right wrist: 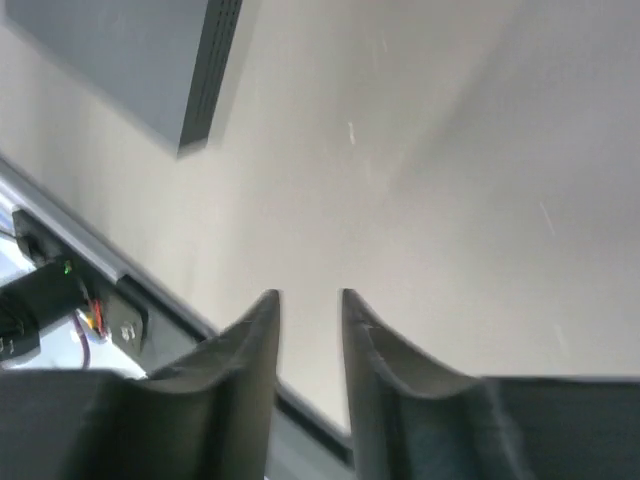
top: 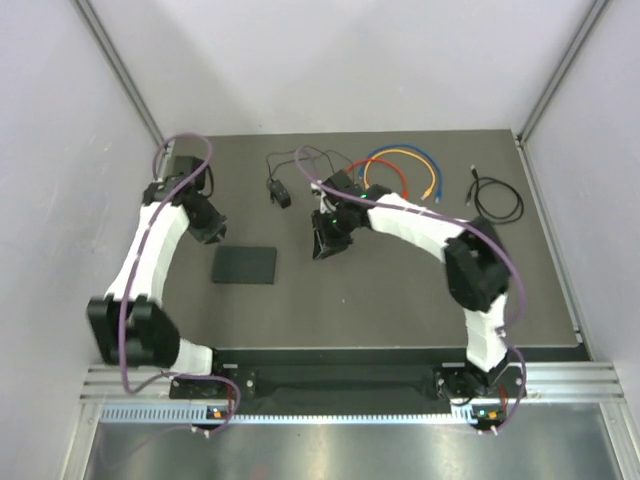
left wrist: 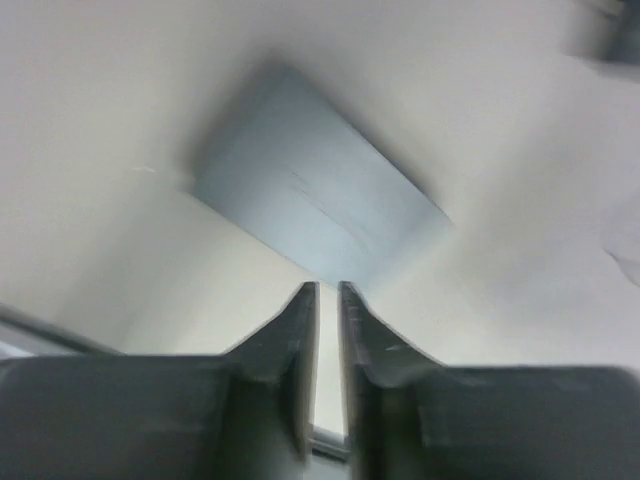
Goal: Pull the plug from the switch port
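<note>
Sitting switch [top: 244, 265]: flat on the table [top: 400, 290]; I can find no plug seated in it from any view.
Left gripper [top: 210, 233]: just past the switch's far left corner, fingers a slit apart, empty.
Right gripper [top: 324, 247]: near the switch's right side, gap narrow, empty.
Handling: I judge the switch light, rigid and smooth-topped, so likely to slide. I would pinch it across its thin edges.

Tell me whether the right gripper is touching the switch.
Apart. The top external view shows bare table between the right gripper and the switch.
</note>
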